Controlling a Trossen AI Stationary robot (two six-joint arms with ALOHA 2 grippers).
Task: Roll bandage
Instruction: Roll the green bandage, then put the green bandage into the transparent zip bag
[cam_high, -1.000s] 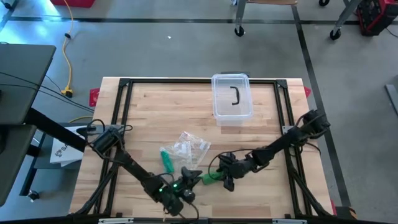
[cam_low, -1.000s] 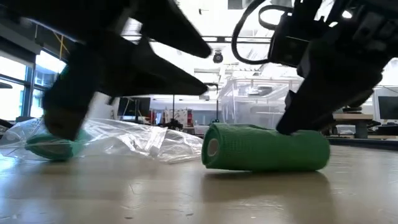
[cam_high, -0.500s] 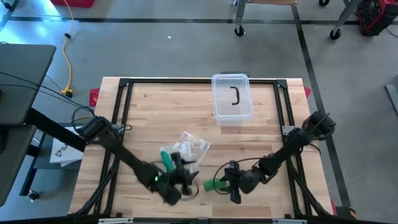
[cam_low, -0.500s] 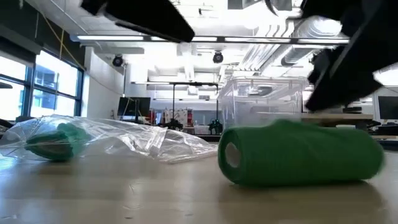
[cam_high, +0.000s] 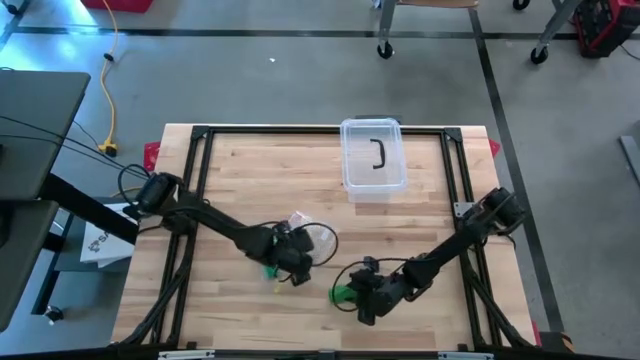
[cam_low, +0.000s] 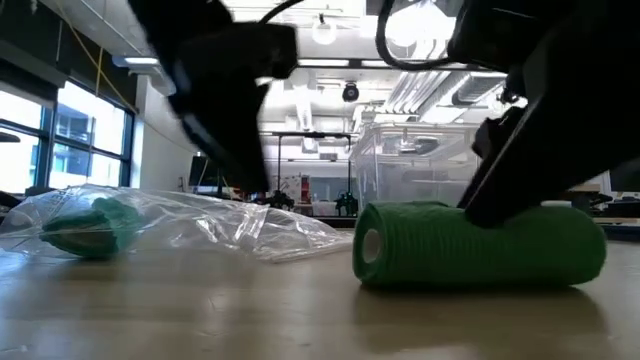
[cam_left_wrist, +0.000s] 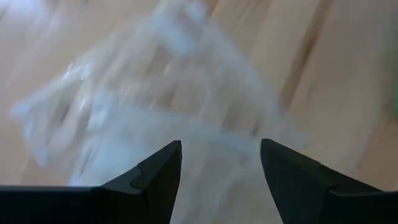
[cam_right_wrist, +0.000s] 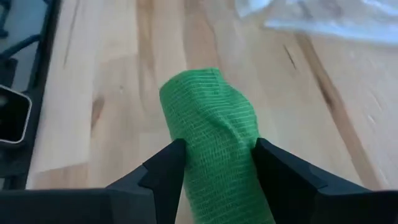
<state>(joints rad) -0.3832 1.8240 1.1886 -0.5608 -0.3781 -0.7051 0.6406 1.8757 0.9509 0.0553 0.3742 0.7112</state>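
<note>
Right gripper (cam_right_wrist: 214, 168) low over the wooden table (cam_high: 420, 215), fingers (cam_right_wrist: 163, 169) clasped around the green rolled bandage (cam_right_wrist: 214, 134), roll lying flat between them, its free end poking out ahead. Left gripper (cam_left_wrist: 221, 168) partly open, gripping nothing, poised over the crumpled clear plastic bag (cam_left_wrist: 161, 106). Beyond both, well apart, clear lidded plastic box (cam_high: 373, 157) with black handle.

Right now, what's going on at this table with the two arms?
The right claw sits around a green bandage roll lying on its side near the front of the wooden table. The left claw is open, empty, above a crumpled clear plastic bag; a second green roll lies in the bag. A clear lidded box stands at the back.
</note>
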